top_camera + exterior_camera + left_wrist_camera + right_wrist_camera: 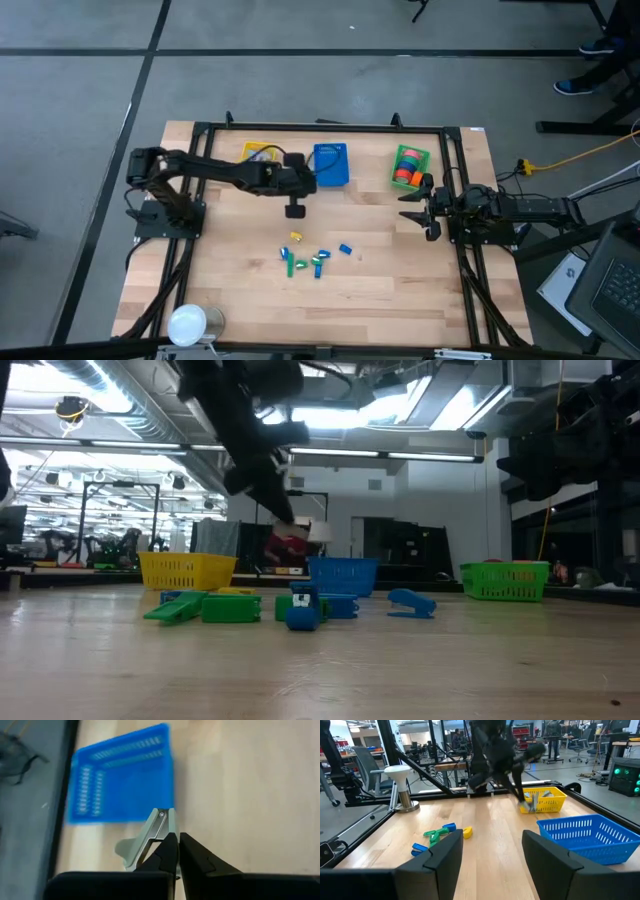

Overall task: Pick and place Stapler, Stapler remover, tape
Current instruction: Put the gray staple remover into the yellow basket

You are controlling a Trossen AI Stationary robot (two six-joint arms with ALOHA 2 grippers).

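wooden bench (400, 290), lab room behind. left gripper (176, 842) clamped on a metal staple remover (150, 832), lifted near the blue basket (331, 165) by the far edge. right gripper (428, 212) fingers apart, empty, at right edge. tape (405, 170) rolls already in green basket (424, 156); green and blue pieces (305, 260) left mid-bench.
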